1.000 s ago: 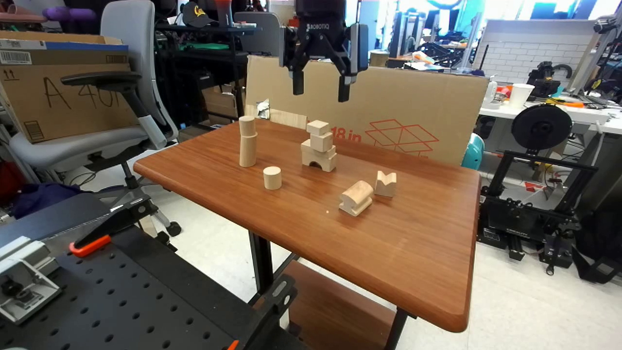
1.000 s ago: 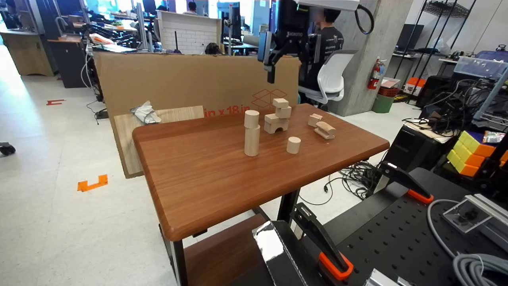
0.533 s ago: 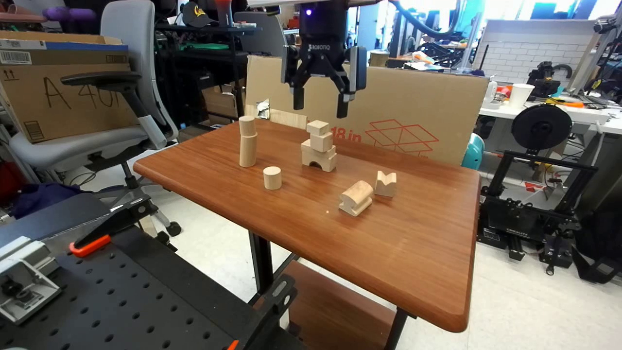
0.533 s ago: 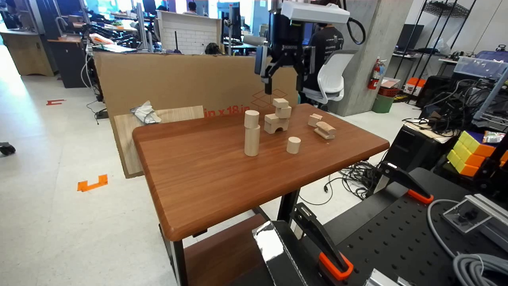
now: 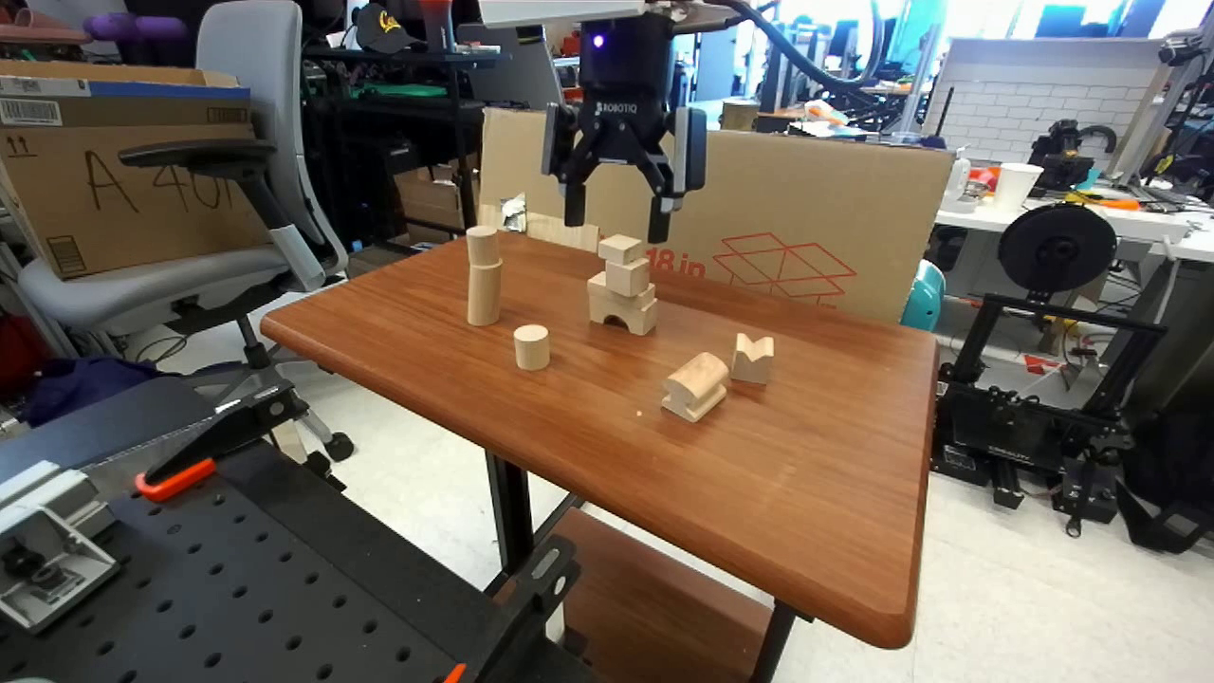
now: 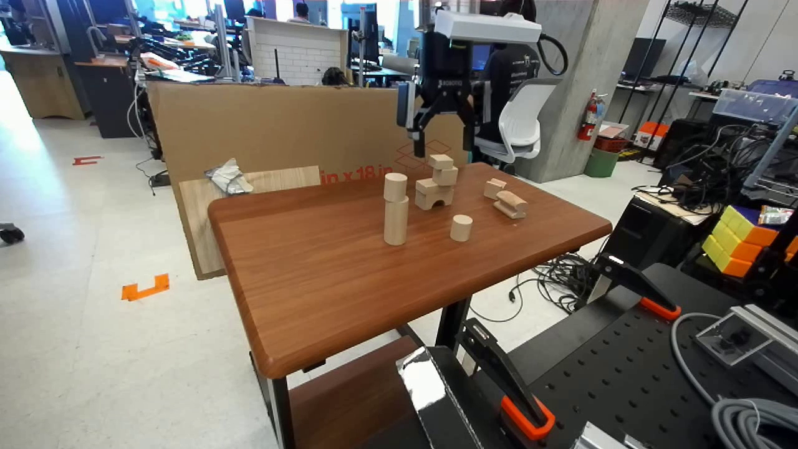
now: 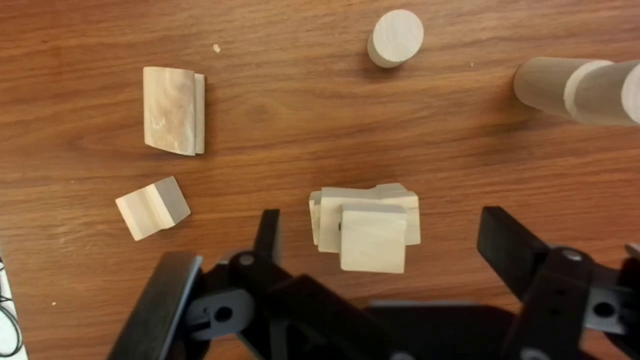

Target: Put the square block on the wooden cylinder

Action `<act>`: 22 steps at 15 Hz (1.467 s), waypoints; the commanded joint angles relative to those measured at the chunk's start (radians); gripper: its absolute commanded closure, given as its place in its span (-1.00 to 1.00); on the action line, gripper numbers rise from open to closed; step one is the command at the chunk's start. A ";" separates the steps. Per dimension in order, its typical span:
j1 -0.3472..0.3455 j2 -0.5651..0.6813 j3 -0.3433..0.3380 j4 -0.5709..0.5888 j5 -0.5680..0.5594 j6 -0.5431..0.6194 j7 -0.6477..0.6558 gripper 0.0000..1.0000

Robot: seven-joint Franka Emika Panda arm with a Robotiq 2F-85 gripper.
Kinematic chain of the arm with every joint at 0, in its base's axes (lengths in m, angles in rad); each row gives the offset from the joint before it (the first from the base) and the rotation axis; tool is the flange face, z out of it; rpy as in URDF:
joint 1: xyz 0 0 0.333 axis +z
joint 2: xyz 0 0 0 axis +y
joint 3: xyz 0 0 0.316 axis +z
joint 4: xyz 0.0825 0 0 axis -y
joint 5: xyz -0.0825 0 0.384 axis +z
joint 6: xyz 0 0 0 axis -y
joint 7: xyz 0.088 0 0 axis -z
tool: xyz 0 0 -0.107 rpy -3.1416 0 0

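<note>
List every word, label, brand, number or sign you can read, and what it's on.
"ROBOTIQ" on the gripper.
"A 40", last character unclear, on the cardboard box.
Two upward arrows, same box.
"in x 18 in" in red on the cardboard sheet.
Too small or blurred: the box's barcode label, and print on the cap, black shirt and 3D printer.

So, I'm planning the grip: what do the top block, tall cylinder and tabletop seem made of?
Top block: probably bare wood; pale, matte faces with no paint showing.
Tall cylinder: likely the same; equally pale, dull and unpainted-looking.
Tabletop: wood or wood-look laminate, smooth, perhaps with a soft sheen; streaky reddish-brown grain shows, but I can't tell solid wood from veneer or print.
</note>
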 commanded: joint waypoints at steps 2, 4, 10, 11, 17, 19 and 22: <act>0.009 0.044 -0.004 0.065 0.015 -0.049 0.010 -1.00; 0.010 0.061 -0.008 0.083 0.012 -0.055 0.017 -1.00; 0.010 0.081 0.000 0.107 0.017 -0.067 0.010 -0.31; 0.009 0.076 0.002 0.106 0.020 -0.066 0.005 -0.16; 0.000 0.063 0.009 0.118 0.033 -0.081 -0.007 0.76; -0.003 0.045 0.010 0.111 0.036 -0.094 -0.008 0.76; -0.002 -0.015 0.023 0.069 0.047 -0.086 -0.020 0.76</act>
